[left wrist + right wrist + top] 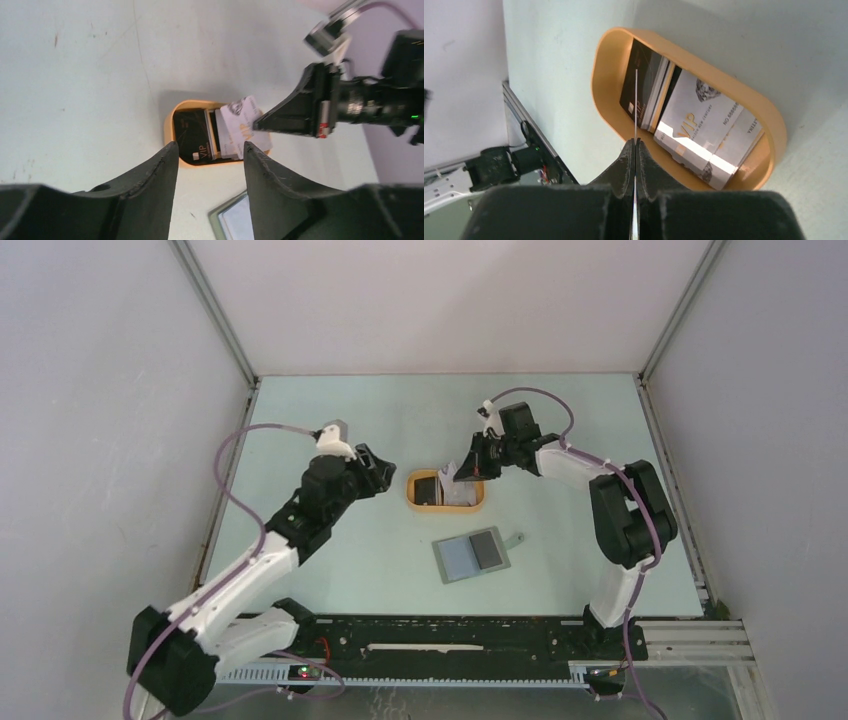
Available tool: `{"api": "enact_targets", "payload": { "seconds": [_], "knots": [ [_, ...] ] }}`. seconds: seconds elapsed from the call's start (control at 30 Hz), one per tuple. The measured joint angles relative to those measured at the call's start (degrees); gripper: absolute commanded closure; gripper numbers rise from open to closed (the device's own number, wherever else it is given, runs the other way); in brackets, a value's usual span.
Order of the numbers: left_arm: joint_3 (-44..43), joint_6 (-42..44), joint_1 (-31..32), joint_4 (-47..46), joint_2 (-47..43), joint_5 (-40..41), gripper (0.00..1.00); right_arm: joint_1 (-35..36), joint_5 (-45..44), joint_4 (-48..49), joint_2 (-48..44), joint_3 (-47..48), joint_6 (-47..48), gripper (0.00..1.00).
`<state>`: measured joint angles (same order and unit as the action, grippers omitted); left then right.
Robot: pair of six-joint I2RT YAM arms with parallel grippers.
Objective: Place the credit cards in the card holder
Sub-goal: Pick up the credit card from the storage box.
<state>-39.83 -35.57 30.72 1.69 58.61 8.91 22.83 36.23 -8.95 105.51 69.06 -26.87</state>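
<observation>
Two arms over tabletop (560, 420); right arm (620, 510) elbow-up, wrist angled toward orange tray (604, 95). Card holder (472, 556) lies open near-side of tray, tab rightward. My right jaws pinch whitish card (636, 105) edge-on, long axis straight out; left jaws apart, empty.

Probably a robotics lab test cell: plain white panel walls (100, 390), aluminium frame rails (215, 310), a pale tabletop (380, 575).

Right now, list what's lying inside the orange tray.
Inside the orange tray: a black card at one end, card edges beside it, then overlapping whitish VIP cards. Whatever lies beneath them is covered. The right pincer is shut on another card, seen edge-on.
</observation>
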Motion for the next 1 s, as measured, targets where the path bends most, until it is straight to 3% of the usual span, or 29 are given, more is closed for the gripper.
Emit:
{"api": "enact_targets", "payload": {
  "seconds": [0.2, 0.27, 0.43, 0.57, 0.77, 1.0],
  "knots": [
    [2.7, 0.9, -0.1, -0.9, -11.1, 1.2, 0.13, -0.3, 0.9, -5.8, -0.9, 0.0, 7.4, 1.0],
    [4.4, 0.4, -0.3, -2.9, -13.2, 0.9, 0.11, -0.5, 1.8, -7.4, -2.2, -0.1, 10.2, 1.0],
    [11.8, -3.9, -1.0, -10.7, -13.7, -4.9, 0.13, -2.3, 8.4, -10.2, -9.2, -1.9, 18.0, 1.0],
    [19.8, -8.7, -0.1, -19.6, -12.9, -11.5, 0.13, -4.9, 19.0, -10.3, -15.2, -6.2, 22.1, 1.0],
    [28.7, -12.7, 6.9, -34.9, -13.6, -12.5, 0.13, -6.4, 31.1, -6.1, -19.1, -14.6, 21.9, 1.0],
    [29.8, -15.8, 11.7, -51.6, -5.4, -11.7, 0.2, -6.1, 39.4, -0.4, -19.5, -15.9, 18.5, 1.0]
  ]
}}
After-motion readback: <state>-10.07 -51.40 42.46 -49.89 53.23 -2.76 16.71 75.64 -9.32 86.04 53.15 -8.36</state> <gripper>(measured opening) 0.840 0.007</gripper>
